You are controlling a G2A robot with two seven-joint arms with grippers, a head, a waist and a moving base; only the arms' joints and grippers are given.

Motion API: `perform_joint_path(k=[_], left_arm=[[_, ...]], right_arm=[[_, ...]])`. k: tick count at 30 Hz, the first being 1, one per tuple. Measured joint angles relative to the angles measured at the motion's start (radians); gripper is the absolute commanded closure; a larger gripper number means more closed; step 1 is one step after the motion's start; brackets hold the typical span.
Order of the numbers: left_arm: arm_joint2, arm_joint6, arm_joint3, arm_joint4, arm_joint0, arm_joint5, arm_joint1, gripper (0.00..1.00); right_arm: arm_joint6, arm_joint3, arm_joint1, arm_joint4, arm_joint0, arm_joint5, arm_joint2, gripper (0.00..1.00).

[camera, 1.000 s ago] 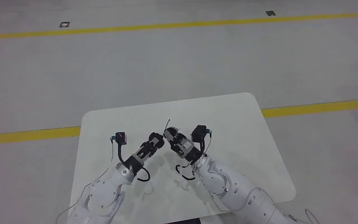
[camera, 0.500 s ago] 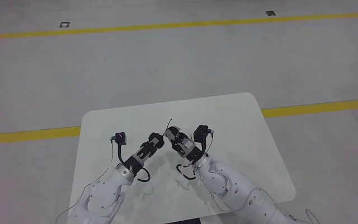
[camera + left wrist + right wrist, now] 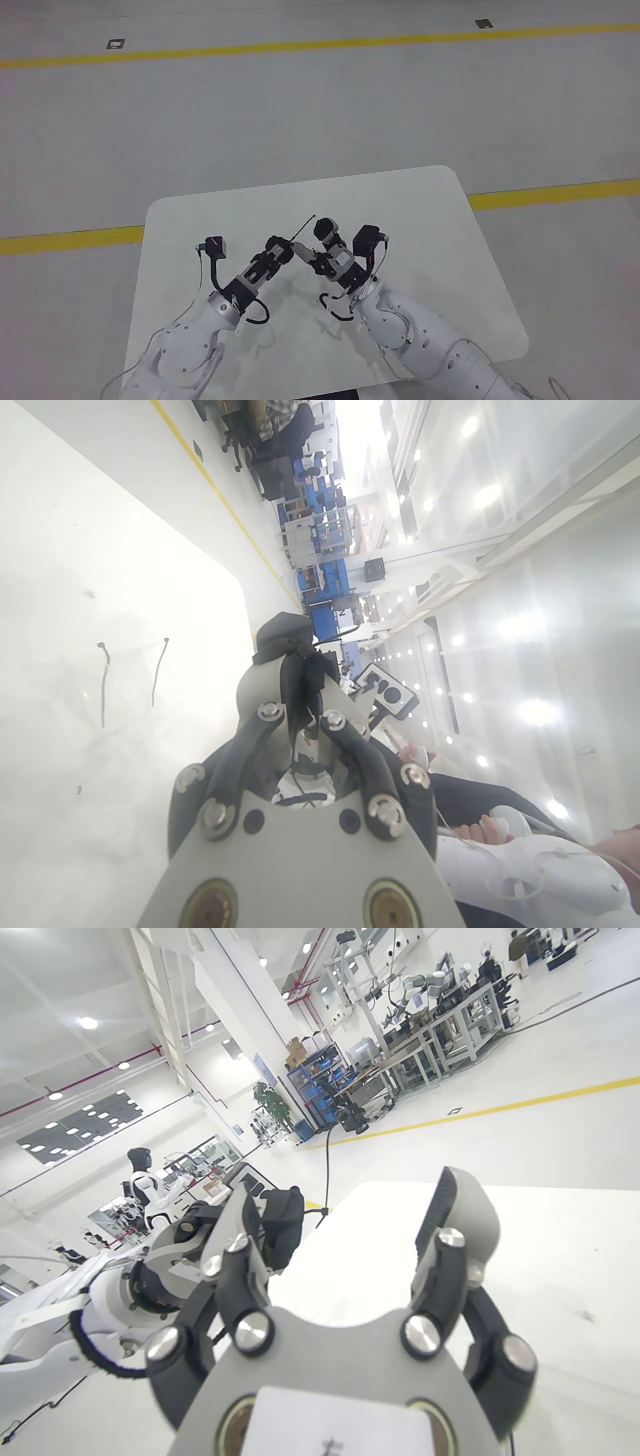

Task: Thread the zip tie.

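On the white table (image 3: 60,550) lie one spare zip tie (image 3: 104,685) and a second spare zip tie (image 3: 159,672), side by side and not touching. Above the table's middle, the left tool (image 3: 279,249) is clamped on a third, the held zip tie (image 3: 303,228), whose free end slants upward. The right tool (image 3: 321,247) gapes wide just beside it, apart from the tie.

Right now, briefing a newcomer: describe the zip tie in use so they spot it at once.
On the white table, look mid-table where the left gripper is. The zip tie is the thin black strip it holds aloft, unlike two spare ties lying flat.
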Motion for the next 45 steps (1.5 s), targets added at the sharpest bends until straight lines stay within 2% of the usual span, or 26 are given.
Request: perform_joint_path(k=[2,8,15,18,29,32,36,39,45], left_arm=[[0.001,-0.010,-0.005,-0.032,-0.002,0.005,0.000,1.00],[-0.002,-0.069,-0.024,-0.201,-0.007,0.048,-0.002,1.00],[0.011,-0.128,-0.032,-0.407,-0.020,0.126,-0.007,1.00],[0.020,-0.140,-0.030,-0.456,-0.032,0.145,-0.010,1.00],[0.024,-0.124,-0.027,-0.462,-0.032,0.141,-0.012,1.00],[0.039,-0.135,-0.028,-0.572,-0.024,0.127,-0.019,1.00],[0.051,-0.191,-0.007,-0.779,-0.028,0.124,-0.028,1.00],[0.057,-0.224,0.009,-0.884,-0.035,0.126,-0.034,1.00],[0.077,-0.252,0.045,-1.007,-0.052,0.118,-0.045,1.00]], right_arm=[[-0.026,0.004,0.004,-0.019,-0.012,0.000,0.009,0.00],[-0.124,0.035,0.019,-0.091,-0.058,0.002,0.061,0.00],[-0.199,0.029,0.019,-0.185,-0.095,0.096,0.114,0.00],[-0.217,0.025,0.017,-0.220,-0.100,0.136,0.119,0.00],[-0.218,0.022,0.016,-0.210,-0.102,0.134,0.121,0.00],[-0.256,0.020,0.018,-0.240,-0.112,0.151,0.140,0.00],[-0.331,0.023,0.019,-0.384,-0.128,0.185,0.152,0.00],[-0.368,0.018,0.018,-0.475,-0.132,0.222,0.151,0.00],[-0.401,-0.004,0.014,-0.577,-0.133,0.248,0.146,0.00]])
